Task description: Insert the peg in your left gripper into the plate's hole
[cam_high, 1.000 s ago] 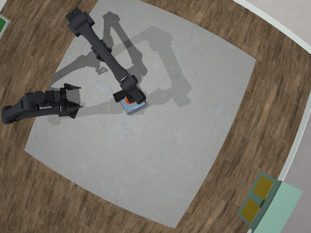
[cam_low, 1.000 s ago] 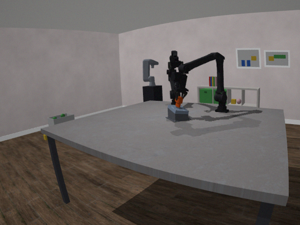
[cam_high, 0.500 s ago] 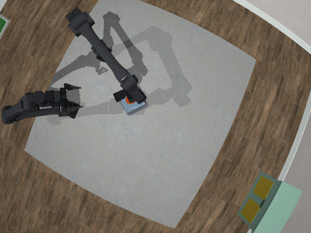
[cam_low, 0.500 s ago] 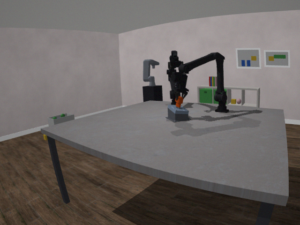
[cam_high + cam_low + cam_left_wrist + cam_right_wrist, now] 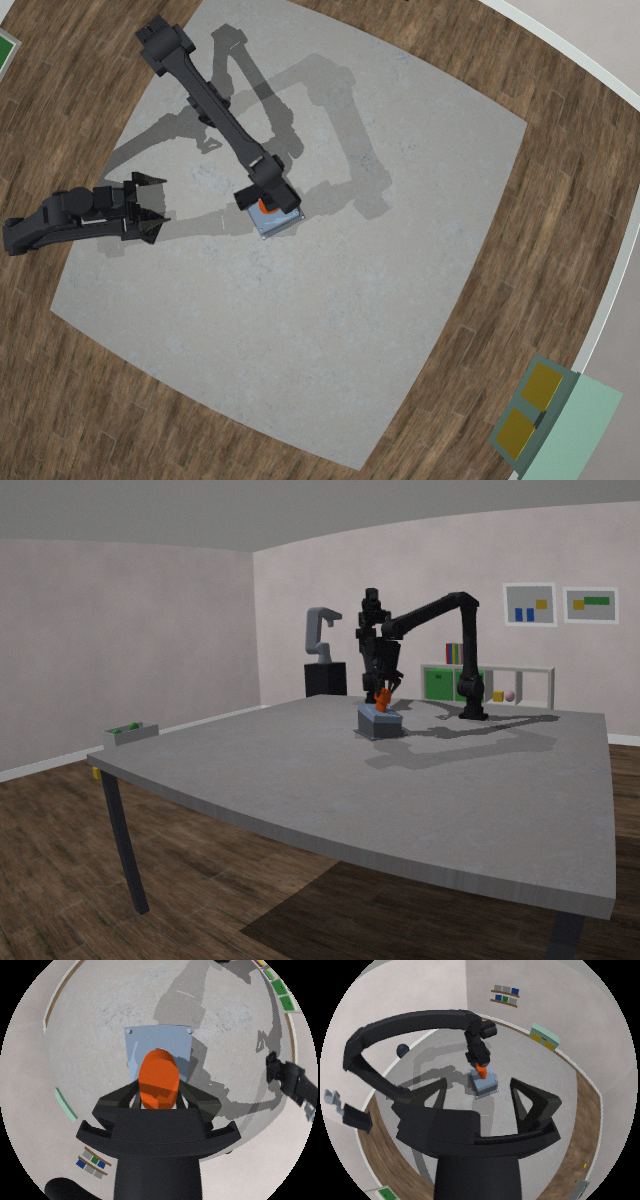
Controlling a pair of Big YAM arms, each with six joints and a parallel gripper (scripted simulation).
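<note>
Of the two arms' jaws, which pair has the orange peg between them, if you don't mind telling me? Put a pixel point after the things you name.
The left jaws: they close on the orange peg (image 5: 382, 699) (image 5: 159, 1077) (image 5: 481, 1070), whereas the right jaws stand wide apart with nothing between them.

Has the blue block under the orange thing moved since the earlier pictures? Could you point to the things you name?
No, not visibly. In the top view, the blue block (image 5: 273, 224) (image 5: 379, 726) (image 5: 160, 1038) (image 5: 485, 1085) sits in the same spot relative to the table's (image 5: 361, 335) (image 5: 361, 790) (image 5: 225, 1050) (image 5: 535, 1070) corners.
</note>
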